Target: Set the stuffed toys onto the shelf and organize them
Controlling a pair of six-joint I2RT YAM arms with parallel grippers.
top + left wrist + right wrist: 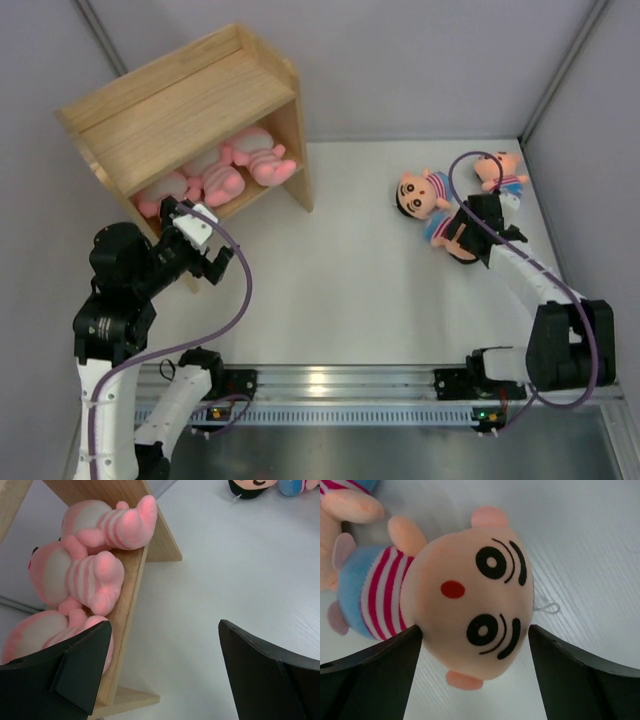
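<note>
High above the table in the overhead view, the left gripper (207, 262) hangs beside the light wooden two-tier shelf (180, 100), upper left, its lower tier holding three pink striped plush animals (222, 172); three peach-headed striped-shirt dolls (420, 192) lie on the white table (350, 290) at right, one beneath the right gripper (458, 238). Left wrist: black fingers (75, 665) gape empty beside the animals. Right wrist: wide-spread fingers (570, 675) straddle that doll's head (475, 595), unclamped.

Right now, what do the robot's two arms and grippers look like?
The left arm and right arm both have bulky black joint housings and white links, and a looping purple cable runs along each. The left gripper and right gripper end in broad, matte black wedges. Both bases are mounted on a silver rail.
</note>
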